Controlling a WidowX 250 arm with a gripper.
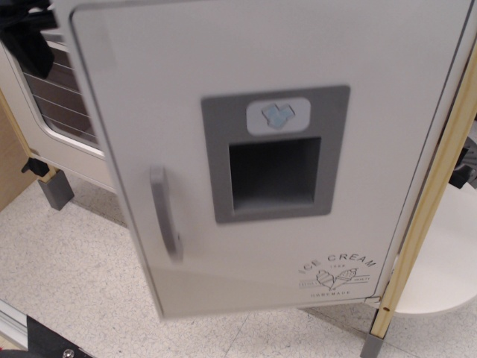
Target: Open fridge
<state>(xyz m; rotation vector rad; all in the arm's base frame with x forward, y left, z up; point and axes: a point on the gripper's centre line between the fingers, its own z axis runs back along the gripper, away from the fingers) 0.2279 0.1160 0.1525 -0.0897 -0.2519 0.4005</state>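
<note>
I see the big white fridge [253,164] door filling the middle, smooth and flat, with a curved grey handle [165,212]. My black gripper [28,37] peeks in top left; I cannot tell how its jaws stand.

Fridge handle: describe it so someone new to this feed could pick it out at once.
Start with the big white fridge door filling most of the view. Left of its grey dispenser panel, near the door's left edge, is the fridge handle. It is a curved grey vertical bar, unlike the barred oven window at far left.
</note>
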